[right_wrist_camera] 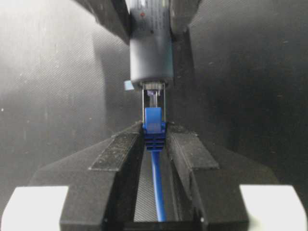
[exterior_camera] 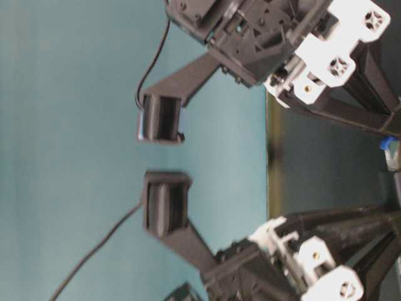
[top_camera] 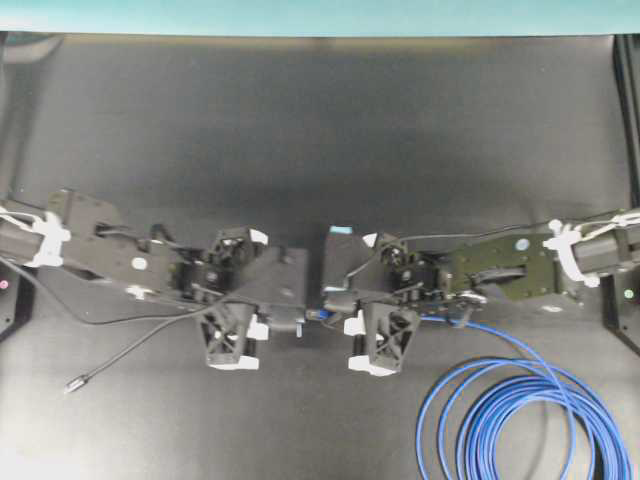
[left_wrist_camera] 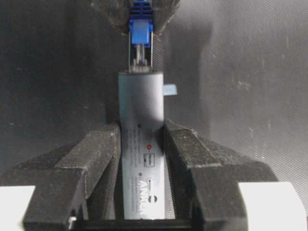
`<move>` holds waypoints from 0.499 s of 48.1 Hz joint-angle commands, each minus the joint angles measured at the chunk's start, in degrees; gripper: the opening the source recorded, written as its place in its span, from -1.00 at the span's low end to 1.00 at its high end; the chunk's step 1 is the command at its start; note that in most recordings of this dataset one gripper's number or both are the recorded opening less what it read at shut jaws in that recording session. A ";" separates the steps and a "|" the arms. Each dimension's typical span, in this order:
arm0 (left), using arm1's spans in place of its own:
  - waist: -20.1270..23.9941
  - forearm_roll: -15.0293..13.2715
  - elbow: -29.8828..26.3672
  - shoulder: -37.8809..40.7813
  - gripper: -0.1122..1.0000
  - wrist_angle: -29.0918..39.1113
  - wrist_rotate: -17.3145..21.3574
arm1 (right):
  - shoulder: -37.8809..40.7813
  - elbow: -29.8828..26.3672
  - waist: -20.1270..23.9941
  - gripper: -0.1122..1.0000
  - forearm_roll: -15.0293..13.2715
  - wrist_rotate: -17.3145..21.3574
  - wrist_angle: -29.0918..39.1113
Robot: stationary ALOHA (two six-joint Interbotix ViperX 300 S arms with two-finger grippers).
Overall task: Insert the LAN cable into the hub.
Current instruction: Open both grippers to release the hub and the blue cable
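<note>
Overhead view: both arms meet at mid-table above the black table (top_camera: pixel 300 130). The left gripper (top_camera: pixel 296 322) holds the hub (top_camera: pixel 299 325), of which a good length shows past the fingers. The right gripper (top_camera: pixel 335 312) holds the cable (top_camera: pixel 520 400) just behind its plug (top_camera: pixel 318 314). Hub and plug lie end to end on one left-right line. The rest of the cable trails to a loose coil at lower right. A thin grey cord (top_camera: pixel 120 355) runs off to the lower left.

Table-level view: the two grippers face each other; a sliver of blue shows at the right edge. The contact itself is out of frame.

Left wrist view: the fingers (left_wrist_camera: pixel 101 159) are narrow, clamped on the hub's sides. The hub's long axis points straight away from the camera, port end forward. The plug sits at the port mouth, its clear tip partly entered, its blue boot outside.

Right wrist view: the fingers (right_wrist_camera: pixel 120 154) are pinched on the blue boot. The plug's axis points straight at the port, in line.

Judgement: insertion step, in hand, plug partly in and probably not latched. The next move calls for a straight push along the shared axis, with no sideways drift, until the plug seats.
</note>
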 commanded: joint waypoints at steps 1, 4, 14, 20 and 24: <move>-0.26 0.18 0.97 -1.93 -0.29 -1.76 -0.09 | -1.41 1.41 0.97 -0.56 0.35 0.44 -3.78; -0.35 0.18 1.41 -2.02 -0.29 -2.46 -0.09 | -1.67 2.37 0.97 -0.56 0.70 0.70 -5.62; -0.53 0.18 1.67 -1.85 -0.29 -4.04 -0.09 | -1.76 3.25 1.05 -0.56 0.79 1.32 -5.80; -0.62 0.18 2.02 -1.85 -0.29 -4.04 -0.18 | -1.76 3.25 1.14 -0.55 0.79 1.32 -5.80; -0.62 0.18 2.46 -1.93 -0.29 -3.87 -0.62 | -1.76 3.34 1.23 -0.50 0.79 1.41 -5.71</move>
